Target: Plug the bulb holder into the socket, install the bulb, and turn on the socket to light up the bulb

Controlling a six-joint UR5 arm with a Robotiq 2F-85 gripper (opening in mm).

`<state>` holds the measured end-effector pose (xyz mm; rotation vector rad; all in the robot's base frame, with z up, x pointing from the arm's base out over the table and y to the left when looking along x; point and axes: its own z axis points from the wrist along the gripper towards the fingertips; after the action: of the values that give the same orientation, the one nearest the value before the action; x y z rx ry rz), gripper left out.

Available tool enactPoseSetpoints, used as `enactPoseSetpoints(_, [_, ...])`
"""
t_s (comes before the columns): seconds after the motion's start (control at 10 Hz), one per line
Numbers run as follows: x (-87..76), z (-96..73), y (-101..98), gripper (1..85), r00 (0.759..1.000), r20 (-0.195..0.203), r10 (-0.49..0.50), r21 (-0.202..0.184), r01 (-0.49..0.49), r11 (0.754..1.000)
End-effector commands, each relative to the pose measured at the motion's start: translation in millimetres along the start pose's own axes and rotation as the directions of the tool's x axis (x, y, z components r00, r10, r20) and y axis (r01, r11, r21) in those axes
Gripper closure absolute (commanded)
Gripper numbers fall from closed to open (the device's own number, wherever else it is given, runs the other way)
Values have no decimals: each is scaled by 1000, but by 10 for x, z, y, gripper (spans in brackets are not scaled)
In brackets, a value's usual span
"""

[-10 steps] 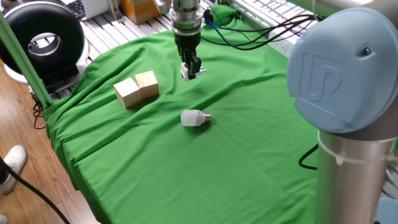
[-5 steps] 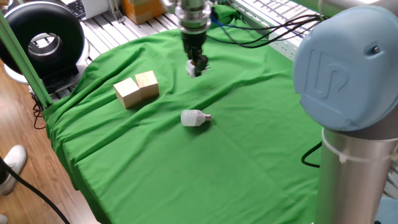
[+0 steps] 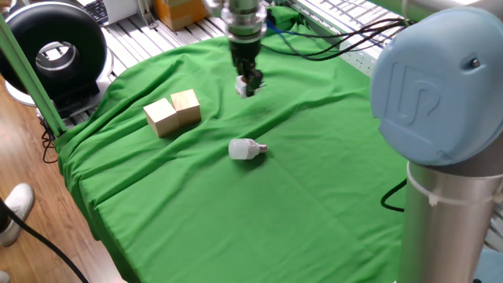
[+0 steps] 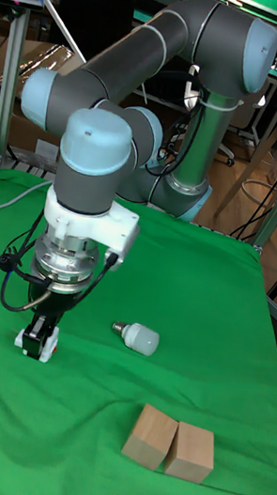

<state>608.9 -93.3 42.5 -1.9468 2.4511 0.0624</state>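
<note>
green cloth (image 3: 236,204), white bulb (image 3: 245,148), tan blocks (image 3: 173,112)

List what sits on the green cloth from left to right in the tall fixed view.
bulb holder held in the gripper → bulb lying on its side → two wooden blocks side by side.

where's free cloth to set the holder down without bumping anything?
Bare green cloth runs wide from the bulb to the near table edge, and to the bulb's right toward the arm's base. Crowded: the strip between the wooden blocks, the bulb and the gripper, shut on the bulb holder. Cables clutter the far edge.
</note>
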Motion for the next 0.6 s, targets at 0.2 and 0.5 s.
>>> enactPoseSetpoints(0.2, [436, -104, 155, 847, 1000, -14, -1, 5, 1, 1000])
enactPoseSetpoints(0.5, [1108, -38, 128, 847, 992, -25, -126, 3, 126, 992])
